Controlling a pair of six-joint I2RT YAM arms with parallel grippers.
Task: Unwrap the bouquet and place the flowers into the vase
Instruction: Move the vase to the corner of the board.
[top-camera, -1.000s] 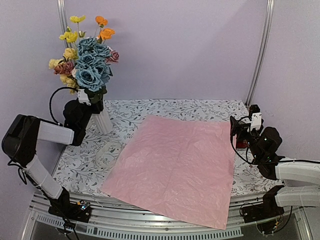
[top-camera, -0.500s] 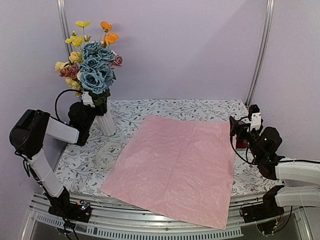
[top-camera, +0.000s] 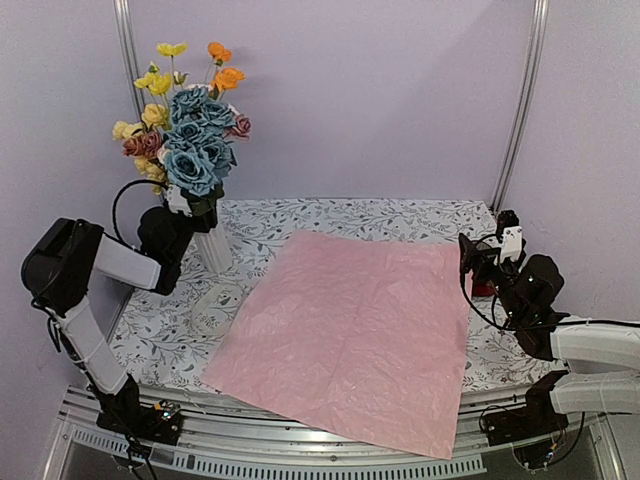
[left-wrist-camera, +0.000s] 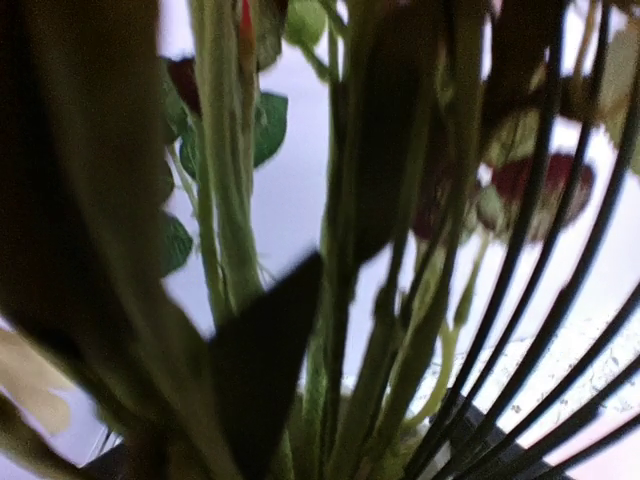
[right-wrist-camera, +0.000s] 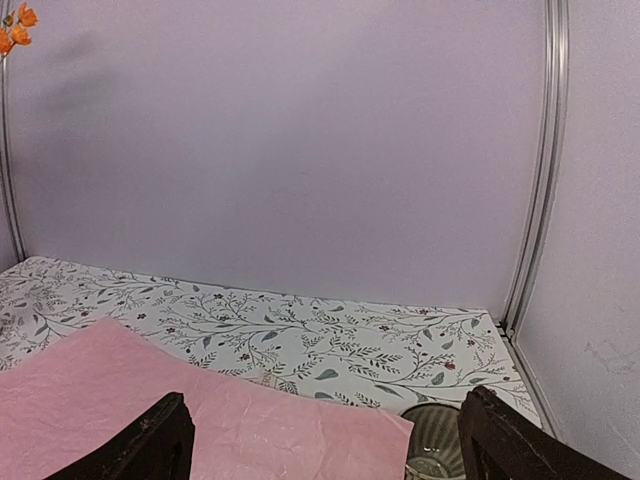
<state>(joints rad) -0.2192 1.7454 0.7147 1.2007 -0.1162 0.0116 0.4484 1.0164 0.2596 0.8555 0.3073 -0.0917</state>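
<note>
The flowers (top-camera: 190, 140), blue roses with yellow, orange and pink blooms, stand upright with their stems running down into the white ridged vase (top-camera: 213, 252) at the back left. My left gripper (top-camera: 188, 208) sits around the stems just above the vase's mouth. In the left wrist view, blurred green stems (left-wrist-camera: 340, 300) fill the frame and hide the fingers. The pink wrapping paper (top-camera: 350, 330) lies spread flat across the middle of the table. At the right edge, my right gripper (top-camera: 468, 255) hangs open and holds nothing, facing the paper's far corner (right-wrist-camera: 300, 430).
A cream coil of ribbon (top-camera: 212, 312) lies in front of the vase. A striped cup (right-wrist-camera: 432, 445) on a red saucer (top-camera: 483, 289) stands by my right gripper. The floral tablecloth (top-camera: 380, 215) ends at metal rails and purple walls.
The flowers and my left gripper have shifted right and slightly down, and the bunch stands more upright over the vase. The right arm has not moved.
</note>
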